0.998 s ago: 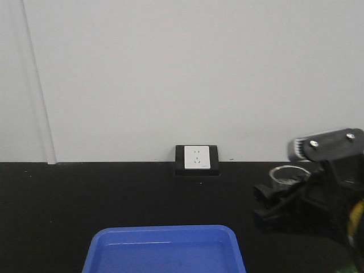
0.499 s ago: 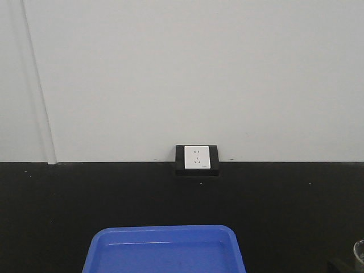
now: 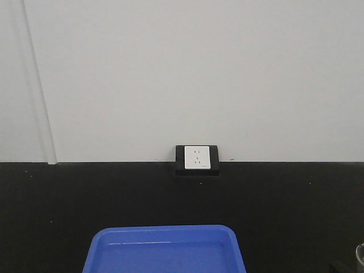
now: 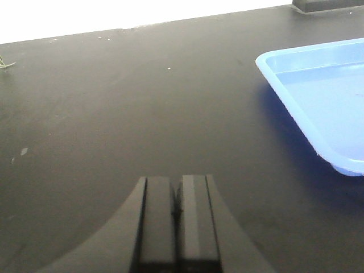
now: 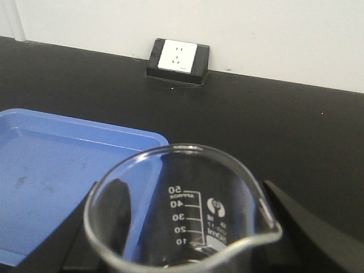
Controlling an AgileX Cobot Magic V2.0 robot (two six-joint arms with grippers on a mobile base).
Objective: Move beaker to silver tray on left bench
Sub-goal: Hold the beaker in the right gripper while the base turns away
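The small clear beaker point(image 5: 182, 210), marked up to 50, fills the bottom of the right wrist view. My right gripper point(image 5: 187, 242) is shut on it, with a dark finger on each side of the glass. In the front view only a sliver of the beaker's rim point(image 3: 360, 253) shows at the bottom right corner. My left gripper point(image 4: 177, 196) hovers low over the black bench point(image 4: 114, 114), shut with nothing between its fingers. The silver tray is out of view.
A blue plastic tray point(image 3: 165, 250) lies on the black bench point(image 3: 284, 216) at the front centre, left of the beaker; the blue tray point(image 4: 324, 96) is right of my left gripper. A white socket in a black frame point(image 3: 197, 158) sits against the white wall.
The right arm with the beaker has dropped down and to the right, out of the front view. Only the beaker's rim still shows at the corner.
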